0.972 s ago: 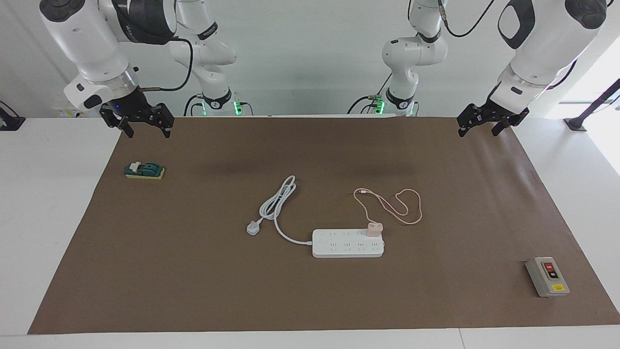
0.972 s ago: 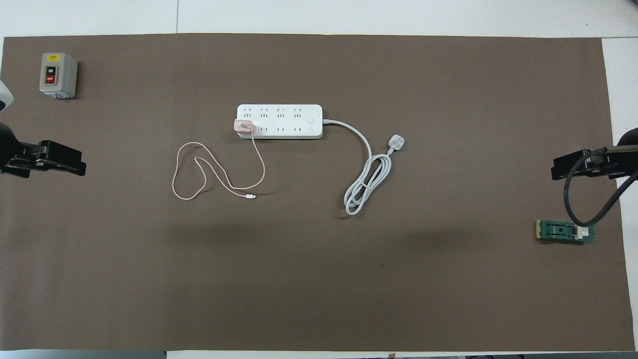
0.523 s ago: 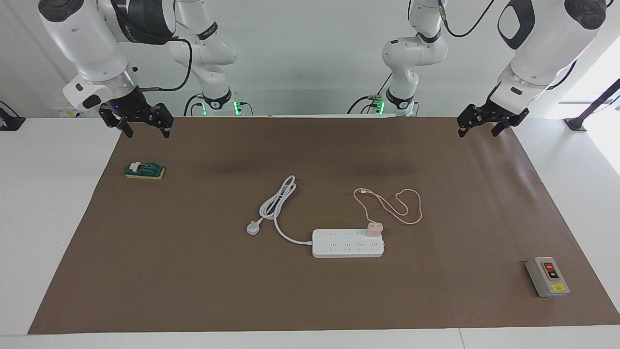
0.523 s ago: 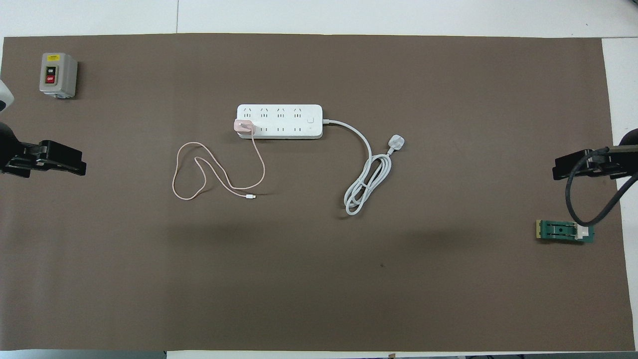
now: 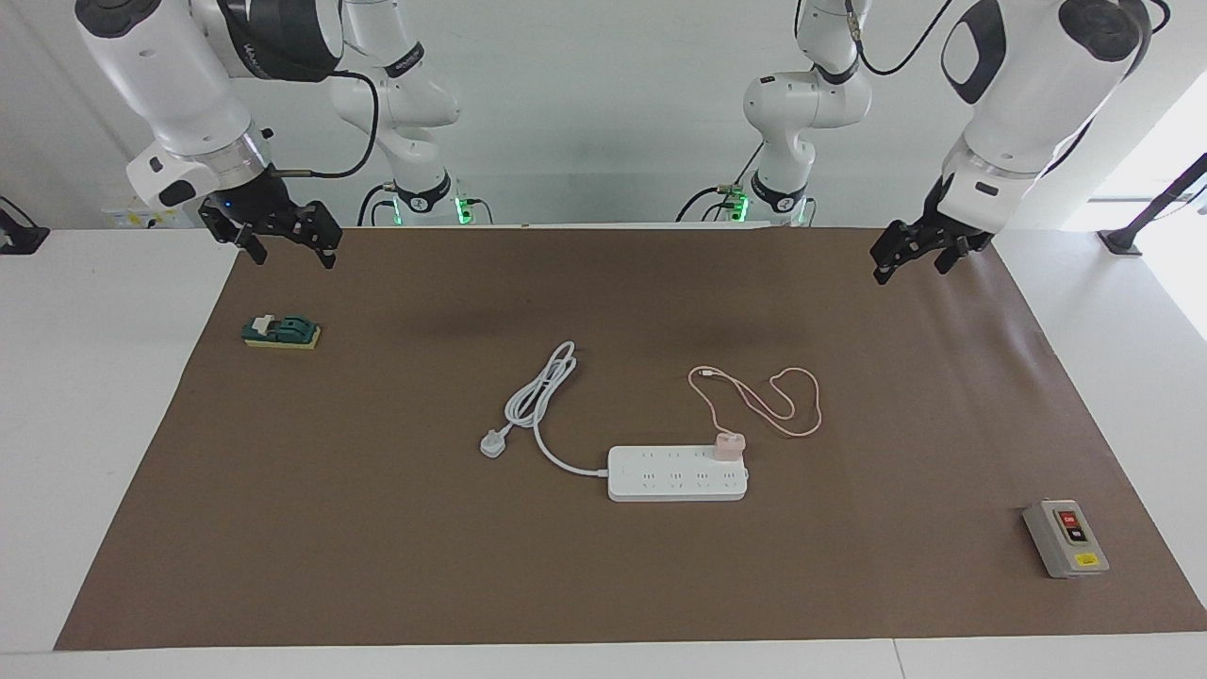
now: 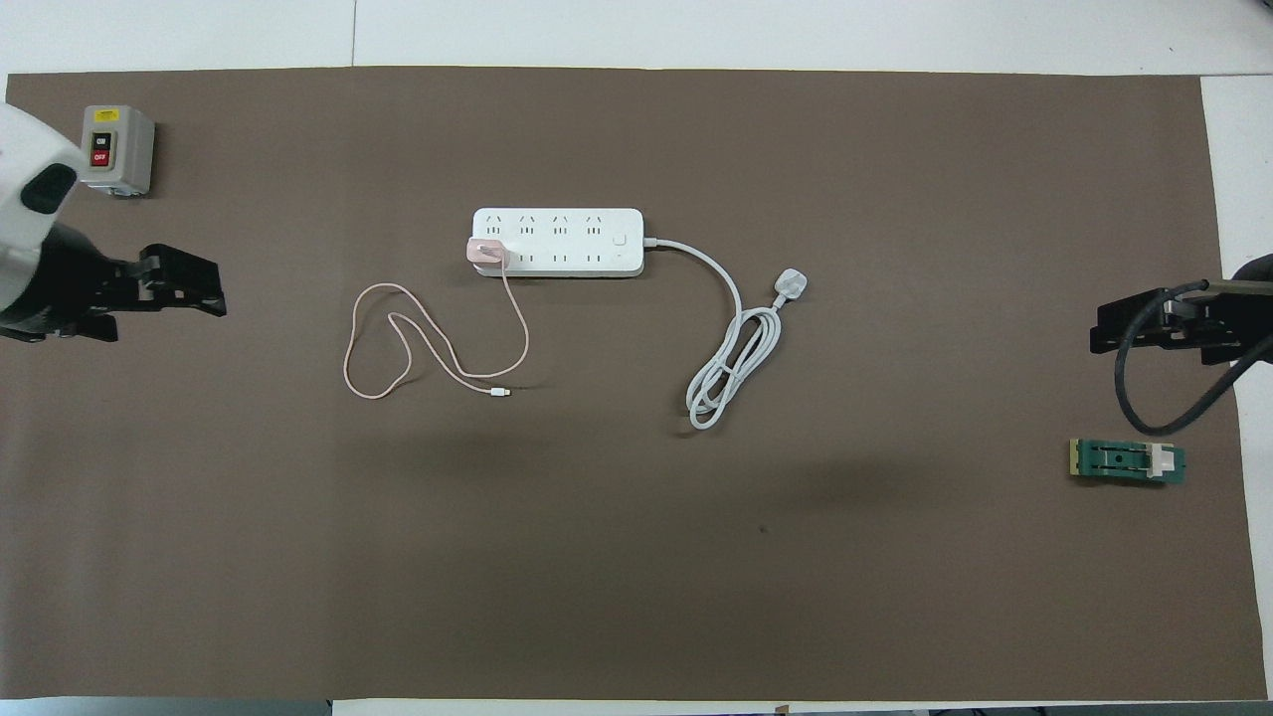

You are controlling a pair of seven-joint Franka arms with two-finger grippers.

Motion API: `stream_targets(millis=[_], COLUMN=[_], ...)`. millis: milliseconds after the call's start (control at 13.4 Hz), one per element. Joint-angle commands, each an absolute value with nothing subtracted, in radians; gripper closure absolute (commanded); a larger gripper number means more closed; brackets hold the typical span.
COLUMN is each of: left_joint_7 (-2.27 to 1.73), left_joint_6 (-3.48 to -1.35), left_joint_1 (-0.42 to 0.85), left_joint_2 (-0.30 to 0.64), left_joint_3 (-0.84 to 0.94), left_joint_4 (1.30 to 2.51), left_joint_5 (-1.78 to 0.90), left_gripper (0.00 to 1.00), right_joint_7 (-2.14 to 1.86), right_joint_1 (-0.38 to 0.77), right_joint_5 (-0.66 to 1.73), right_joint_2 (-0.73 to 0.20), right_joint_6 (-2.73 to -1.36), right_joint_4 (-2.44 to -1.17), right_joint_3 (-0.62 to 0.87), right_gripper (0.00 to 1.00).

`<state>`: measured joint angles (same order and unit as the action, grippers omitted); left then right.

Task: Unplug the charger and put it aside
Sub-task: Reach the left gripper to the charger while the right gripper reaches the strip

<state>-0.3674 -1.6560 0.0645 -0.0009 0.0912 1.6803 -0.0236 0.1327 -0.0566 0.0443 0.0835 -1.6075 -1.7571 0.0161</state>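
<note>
- the charger (image 5: pixel 728 445) sat plugged into the power strip (image 5: pixel 677 474), mid-worktop.
- left tool (image 5: pixel 910 259) hung released, empty, over the mat's edge.
- right tool (image 5: pixel 286 241) hung likewise, fingers apart.

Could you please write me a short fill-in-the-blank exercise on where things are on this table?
1. The pink charger is plugged into the white ____.
2. The charger sits at the strip's end toward the ____ arm's end of the table.
3. The grey switch box lies ____ from the robots than the power strip.
4. The left pincer holds ____.

Missing words: power strip; left; farther; nothing
</note>
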Motion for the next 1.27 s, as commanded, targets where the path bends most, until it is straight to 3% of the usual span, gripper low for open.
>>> stream_targets(millis=[0, 299, 673, 748, 1196], left_joint_7=[-0.683, -1.209, -1.553, -1.686, -1.879], left_joint_6=[-1.736, -1.893, -1.902, -1.89, -2.009], left_joint_1=[0.133, 0.199, 0.267, 0.3, 0.316], left_joint_2=[0.037, 0.138, 0.296, 0.408, 0.483], left_joint_3=[0.081, 0.08, 0.077, 0.072, 0.074], left_joint_4=[1.695, 1.683, 1.595, 1.495, 1.5], left_joint_5=[-0.066, -0.066, -0.025, -0.003, 0.003], left_gripper=[0.0, 0.0, 0.0, 0.0, 0.0], right_joint_7=[0.335, 0.726, 1.159, 1.251, 1.244], right_joint_1=[-0.039, 0.061, 0.213, 0.234, 0.27], right_joint_5=[0.161, 0.354, 0.653, 0.81, 1.101], right_joint_2=[0.071, -0.069, -0.251, -0.362, -0.625], right_joint_6=[-1.621, -1.764, -1.989, -2.04, -2.099], right_joint_4=[-1.798, -1.796, -1.784, -1.714, -1.528], right_joint_3=[0.025, 0.025, 0.025, 0.023, 0.028], right_gripper=[0.0, 0.0, 0.0, 0.0, 0.0])
